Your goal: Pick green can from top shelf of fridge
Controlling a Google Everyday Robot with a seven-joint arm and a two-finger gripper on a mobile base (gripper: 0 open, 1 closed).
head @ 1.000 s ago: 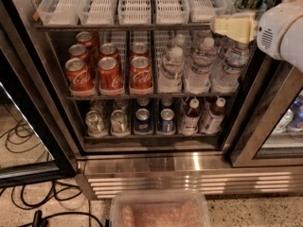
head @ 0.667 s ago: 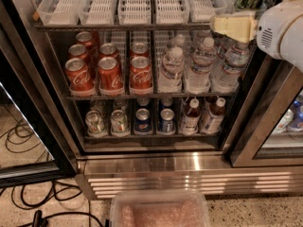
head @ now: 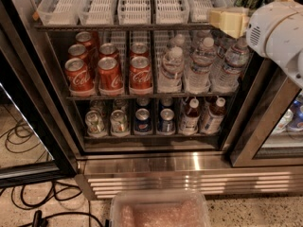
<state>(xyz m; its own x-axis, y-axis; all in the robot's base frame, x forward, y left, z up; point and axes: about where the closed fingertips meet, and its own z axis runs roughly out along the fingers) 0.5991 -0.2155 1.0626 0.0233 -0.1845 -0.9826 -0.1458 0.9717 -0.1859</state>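
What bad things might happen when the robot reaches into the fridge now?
1. The gripper hangs at the upper right, close to the top shelf trays and the water bottles; it might bump a tray or tip a bottle.
2. The gripper partly hides the green can from here, so it might reach for the wrong thing.
3. Cables lie on the floor by the fridge; the base might snag them.

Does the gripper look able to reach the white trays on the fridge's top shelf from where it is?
Probably yes: the gripper hangs in front of the right end of the top shelf, level with the white trays, and nothing appears to stand between them.
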